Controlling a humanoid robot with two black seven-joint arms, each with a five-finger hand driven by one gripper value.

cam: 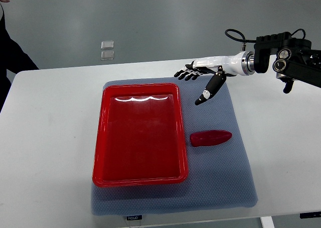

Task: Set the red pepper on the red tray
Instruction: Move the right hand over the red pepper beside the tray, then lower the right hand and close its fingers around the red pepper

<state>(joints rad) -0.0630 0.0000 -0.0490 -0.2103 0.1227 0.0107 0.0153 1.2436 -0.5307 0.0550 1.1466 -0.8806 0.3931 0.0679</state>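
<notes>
The red pepper [211, 138] lies on the grey mat [235, 173] just right of the red tray [139, 178], long axis across the view, nearer the camera than the right hand [198, 77], whose fingers are spread and empty.

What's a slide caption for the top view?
Right hand open above the grey mat; red pepper lies beside the empty red tray.

The right arm [296, 62] ran off the picture's right edge, a person's dark sleeve [12, 52] was cut by the left edge, the worktop [45, 137] continued past the bottom, and the mat's small label [133, 218] was probably too tiny to read.
</notes>
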